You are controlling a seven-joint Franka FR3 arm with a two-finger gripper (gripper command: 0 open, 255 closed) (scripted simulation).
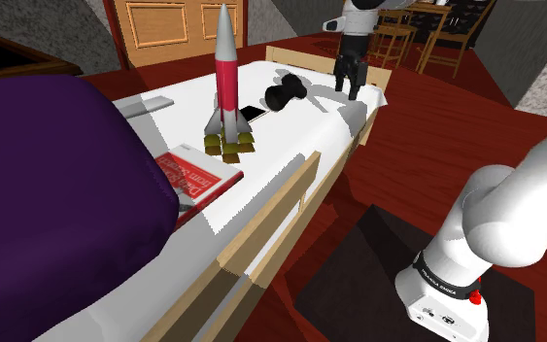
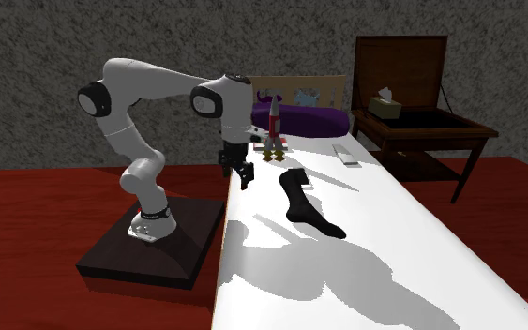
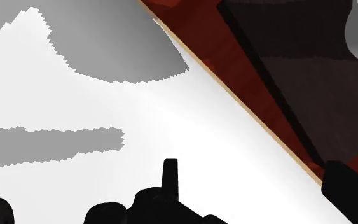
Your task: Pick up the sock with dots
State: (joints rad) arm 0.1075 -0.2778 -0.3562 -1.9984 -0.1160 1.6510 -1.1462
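1. Closest to you in the shoulder view is a big purple pillow. It sits on a bed with a white sheet and a light wooden frame.
2. Look at the sock on the white sheet. Its long part runs along the bed, with the open top toward the toy rocket. At the heel it bends, and the toe points to the second exterior view's lower right, away from the arm's side of the bed.
3. You can see the sock is near the gripper but apart from it, off to that view's right. It is not between the fingers, and they do not touch it.
4. The sock looks plain black all over. It is long and thin and lies flat.
5. The two fingers stand apart and hold nothing. The gripper points down at the edge of the bed on the arm's side.
6. In the shoulder view a red book lies between the pillow and the rocket.
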